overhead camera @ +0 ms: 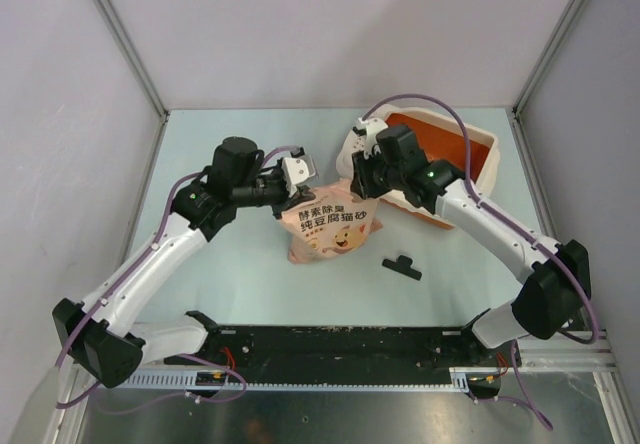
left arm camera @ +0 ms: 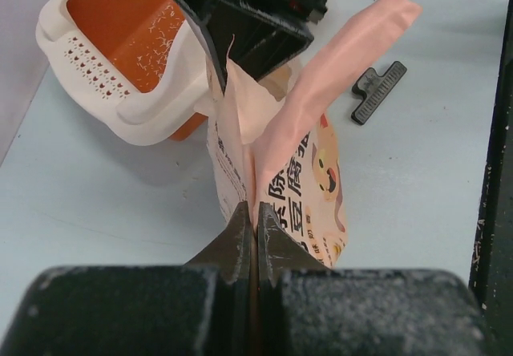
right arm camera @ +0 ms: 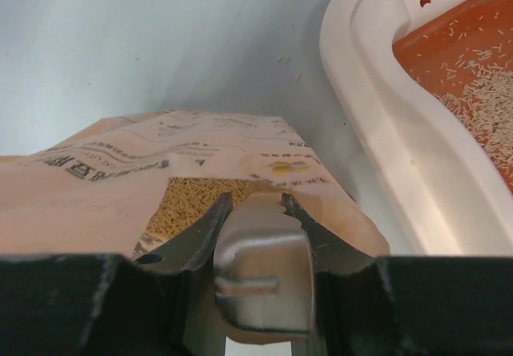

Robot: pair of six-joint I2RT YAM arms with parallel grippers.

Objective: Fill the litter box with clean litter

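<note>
The litter box (overhead camera: 488,159), cream outside and orange inside, stands at the back right. A thin scatter of clean litter (right arm camera: 489,99) lies on its orange floor. The pink bag (overhead camera: 330,226) stands open beside the box, with more beige granules (right arm camera: 188,204) showing in its mouth. My left gripper (left arm camera: 255,212) is shut on the bag's top edge and holds it up; it also shows in the top view (overhead camera: 290,199). My right gripper (right arm camera: 255,200) is shut on the handle of a shiny grey scoop (right arm camera: 260,268) over the bag's mouth, and shows in the top view (overhead camera: 362,182).
A black clip (overhead camera: 401,266) lies on the table in front of the bag, to its right; it also shows in the left wrist view (left arm camera: 378,91). The box's perforated ledge (left arm camera: 88,63) faces the bag. Grey walls close in the table on three sides.
</note>
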